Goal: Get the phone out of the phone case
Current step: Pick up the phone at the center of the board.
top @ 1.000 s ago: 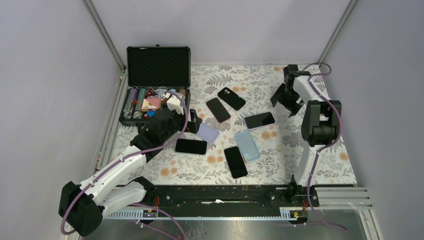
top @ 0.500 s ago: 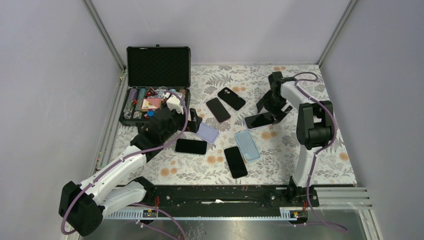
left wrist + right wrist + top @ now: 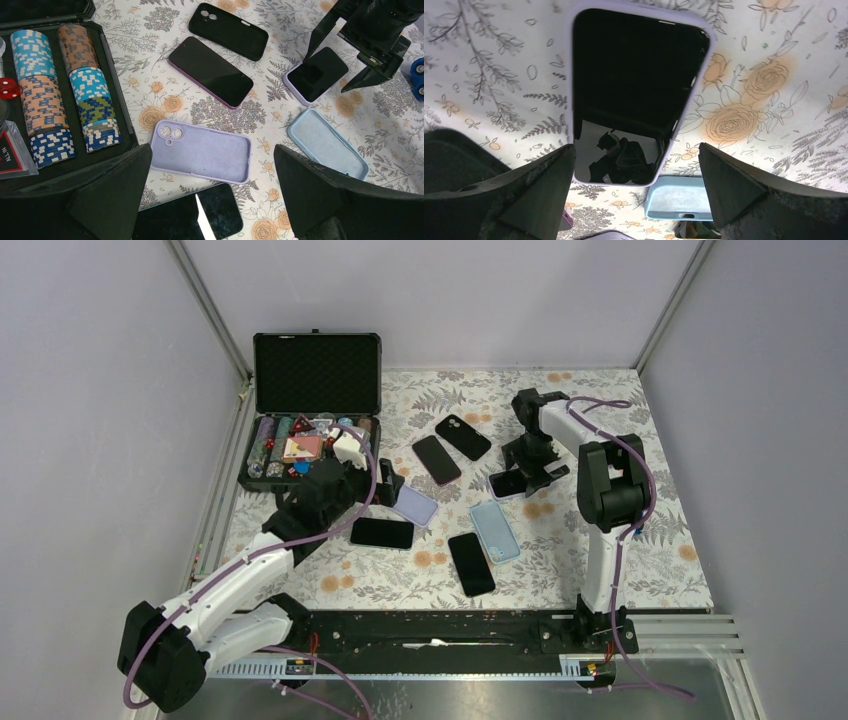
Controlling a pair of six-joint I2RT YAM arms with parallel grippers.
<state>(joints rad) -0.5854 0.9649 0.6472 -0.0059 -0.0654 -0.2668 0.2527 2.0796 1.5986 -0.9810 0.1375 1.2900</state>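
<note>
The open black box (image 3: 316, 375) at the desk's (image 3: 640, 530) 10 o'clock holds stacked chips (image 3: 42, 95) and a red die (image 3: 7, 87). The phone (image 3: 636, 95) lies in its lilac case (image 3: 624, 4), just off centre toward 3 o'clock. The right gripper (image 3: 635, 150) has swung in from 2 o'clock and stands spread astride it. The left gripper (image 3: 212, 149), also spread, hovers over an empty case (image 3: 220, 162). The desk is floral, the walls grey.
</note>
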